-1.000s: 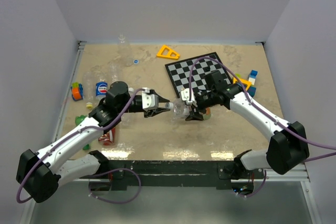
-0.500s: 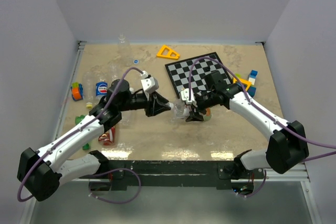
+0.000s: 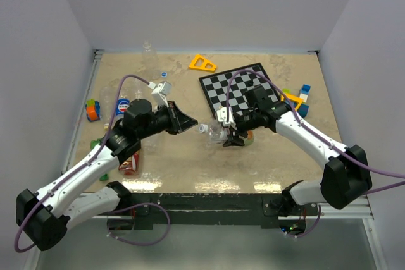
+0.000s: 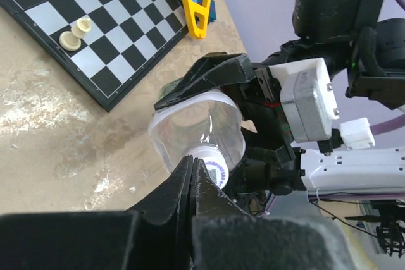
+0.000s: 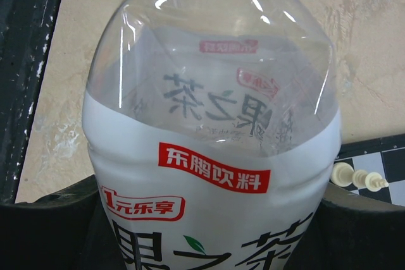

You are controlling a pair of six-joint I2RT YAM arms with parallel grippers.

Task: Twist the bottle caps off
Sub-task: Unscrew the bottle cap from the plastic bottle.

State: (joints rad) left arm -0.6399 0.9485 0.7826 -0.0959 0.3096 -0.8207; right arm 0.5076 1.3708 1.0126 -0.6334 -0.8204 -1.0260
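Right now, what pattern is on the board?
The chessboard has black and white squares; top external view.

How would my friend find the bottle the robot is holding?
Look for the black-and-white chessboard. By its near edge, the right claw grips a bottle lying sideways. It's the only bottle being held, with a white label and red patches.

Chessboard (image 3: pixel 215 90) lies between a yellow triangle (image 3: pixel 202 63) and what seem toy blocks (image 3: pixel 304 92).

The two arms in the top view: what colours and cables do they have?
The left arm and right arm have white shells and black joints. A purple cable runs along each. The left hand and right hand are black.
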